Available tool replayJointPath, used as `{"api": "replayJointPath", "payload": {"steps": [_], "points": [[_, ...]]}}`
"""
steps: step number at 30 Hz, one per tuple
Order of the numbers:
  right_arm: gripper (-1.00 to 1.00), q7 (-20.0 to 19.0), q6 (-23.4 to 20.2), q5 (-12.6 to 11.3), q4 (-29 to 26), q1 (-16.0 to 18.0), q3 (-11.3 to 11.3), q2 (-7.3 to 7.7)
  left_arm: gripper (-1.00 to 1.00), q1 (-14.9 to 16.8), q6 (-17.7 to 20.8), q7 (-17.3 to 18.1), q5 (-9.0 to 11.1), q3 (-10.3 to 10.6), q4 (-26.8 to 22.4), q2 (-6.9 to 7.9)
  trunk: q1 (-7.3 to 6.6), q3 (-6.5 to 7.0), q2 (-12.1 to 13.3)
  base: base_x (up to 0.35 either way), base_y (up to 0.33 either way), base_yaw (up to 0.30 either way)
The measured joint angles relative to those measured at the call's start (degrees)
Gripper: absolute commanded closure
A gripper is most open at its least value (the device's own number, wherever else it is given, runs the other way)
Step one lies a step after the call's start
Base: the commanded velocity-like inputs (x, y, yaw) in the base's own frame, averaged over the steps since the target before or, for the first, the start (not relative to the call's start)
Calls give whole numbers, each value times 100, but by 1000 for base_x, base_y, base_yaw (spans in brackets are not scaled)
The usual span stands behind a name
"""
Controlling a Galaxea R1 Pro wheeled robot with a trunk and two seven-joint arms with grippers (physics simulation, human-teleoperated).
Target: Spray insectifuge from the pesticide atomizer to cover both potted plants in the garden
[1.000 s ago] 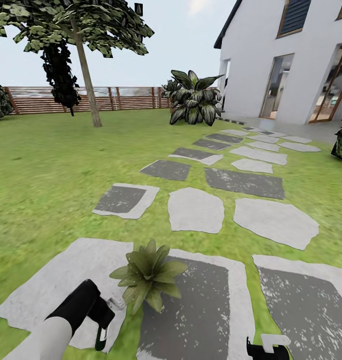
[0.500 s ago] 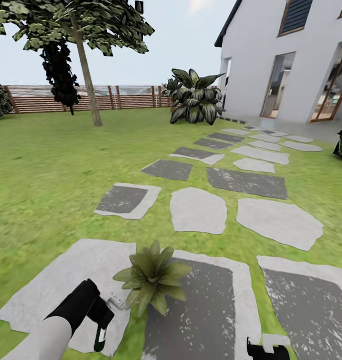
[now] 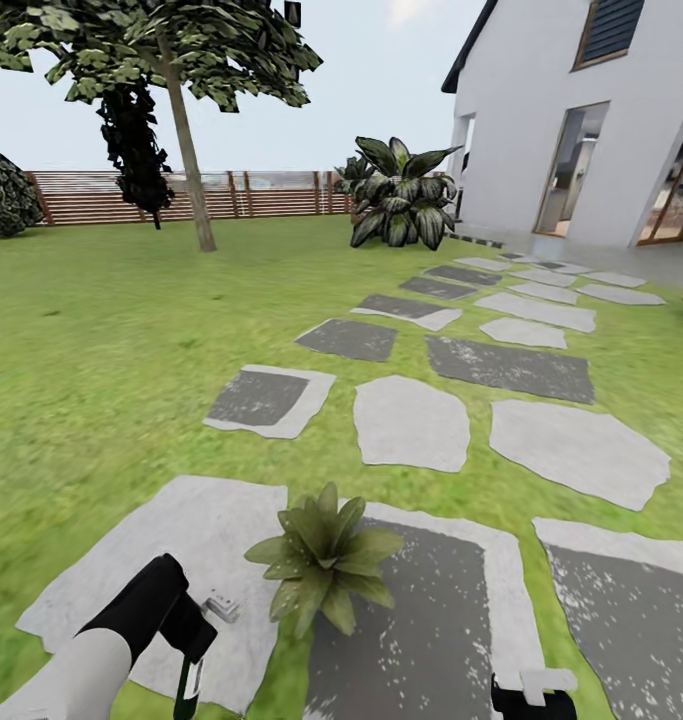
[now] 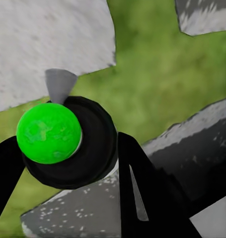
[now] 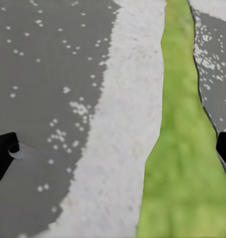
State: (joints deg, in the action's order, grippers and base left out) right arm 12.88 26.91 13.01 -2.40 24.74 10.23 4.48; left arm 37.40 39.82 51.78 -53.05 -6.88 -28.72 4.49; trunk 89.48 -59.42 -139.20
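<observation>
**Me:** Head view puts my left gripper (image 3: 191, 655) low at the left edge, over the near pale stepping stone (image 3: 181, 540). It is closed on the pesticide atomizer (image 3: 188, 688), whose dark-green body hangs down below the fingers; a whitish part of the gripper sticks out toward the potted plant (image 3: 326, 555).

**Spotter:** What does the left wrist view add?

**Me:** It looks straight down on the atomizer's cap (image 4: 70, 144): a bright green dot (image 4: 49, 133) on a dark round top, with a grey nozzle (image 4: 59, 85) pointing away. 1 black finger (image 4: 142, 193) sits tight against each side of it. Grass and slab corners lie below.

**Spotter:** And the right side?

**Me:** My right gripper (image 3: 533, 698) barely clears the bottom edge in the head view. The right wrist view shows its 2 black fingertips (image 5: 3, 151) spread wide apart with nothing between them, over a dark speckled slab (image 5: 43, 74) with a pale border and a strip of grass (image 5: 180, 148).

**Spotter:** Room to move?

**Me:** I see 1 rosette, sitting at the edge where the pale stone meets the dark slab (image 3: 421, 630), just beside the left gripper but apart from it. Open lawn (image 3: 91, 370) spreads left to the wooden fence (image 3: 181, 195); more stones lead toward the house (image 3: 581, 120).
</observation>
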Motion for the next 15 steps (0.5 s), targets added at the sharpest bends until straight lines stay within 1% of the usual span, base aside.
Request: {"api": "replayJointPath", "payload": {"steps": [3, 10, 12, 15], "points": [[-100, 2, 2, 1, 5, -1, -1, 1, 100, -9, 15, 1, 17, -5, -9, -25, -1, 0, 0, 56, -189, 26], [-100, 4, 4, 1, 1, 1, -1, 1, 100, 23, 20, 6, 36, -7, 32, -43, -1, 0, 0, 85, -257, 5], [-100, 5, 3, 0, 0, 1, -1, 0, 100, 18, 23, 10, 37, -3, 69, -29, -2, 0, 0, 200, -200, 131], [-100, 8, 1, 0, -2, 2, -1, 0, 100, 29, 107, 24, 35, -5, 60, 13, -3, 0, 0, 278, -133, 234]]}}
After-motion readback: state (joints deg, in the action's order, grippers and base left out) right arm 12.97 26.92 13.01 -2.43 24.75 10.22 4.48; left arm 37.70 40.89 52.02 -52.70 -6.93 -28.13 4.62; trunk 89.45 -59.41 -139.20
